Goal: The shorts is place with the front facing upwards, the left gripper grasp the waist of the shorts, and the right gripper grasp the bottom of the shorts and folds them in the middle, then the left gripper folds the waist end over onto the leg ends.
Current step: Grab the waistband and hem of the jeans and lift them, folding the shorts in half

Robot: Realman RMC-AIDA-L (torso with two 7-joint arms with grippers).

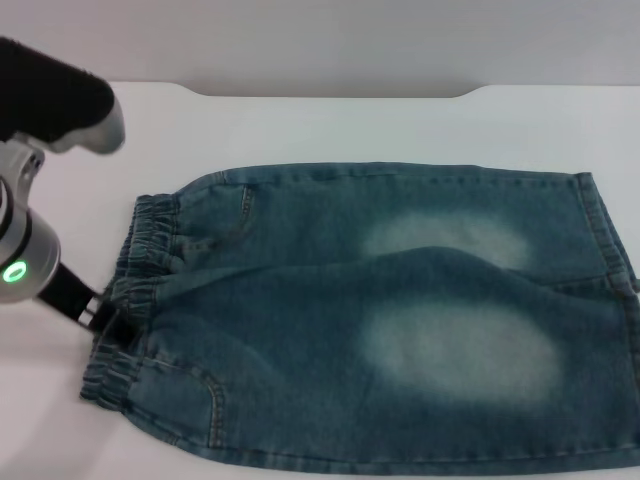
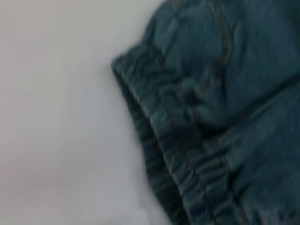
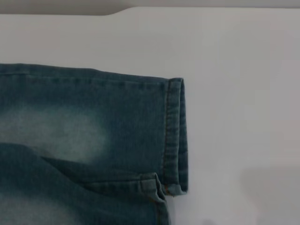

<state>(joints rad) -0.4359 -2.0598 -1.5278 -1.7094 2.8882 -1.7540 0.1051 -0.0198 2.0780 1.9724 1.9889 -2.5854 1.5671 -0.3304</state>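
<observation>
Blue denim shorts (image 1: 380,320) are spread flat on a white table (image 1: 330,125) — the left gripper (image 1: 108,322) is set at their nine-o'clock waistband, jaw state not discernible.

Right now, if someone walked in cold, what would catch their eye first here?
The shorts dominate: big blue denim, spread flat across the white table, with two pale faded thigh patches. Next, the left gripper at the puckered waist end on the robot's left, a green ring light glowing on its arm. The straight leg ends lie at the right.
</observation>
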